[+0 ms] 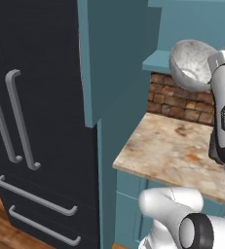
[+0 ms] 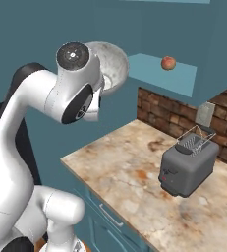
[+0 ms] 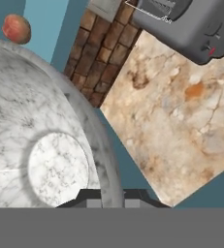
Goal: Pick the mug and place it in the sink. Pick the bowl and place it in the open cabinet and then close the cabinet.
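Close against our hand camera, the grey bowl (image 3: 50,145) sits pinched by its rim in our nearly closed gripper (image 3: 106,196), held high and tipped on its side over the marbled counter (image 1: 172,146), before the teal cabinet shelf (image 2: 159,71).

A bowl (image 2: 110,64) is held in the air above the counter (image 2: 134,177), near the open cabinet (image 2: 159,74) shelf where a round fruit (image 2: 168,63) sits. A toaster (image 2: 188,167) stands on the counter's right part, before the brick wall (image 2: 169,118). A fridge (image 1: 36,121) stands left of the counter
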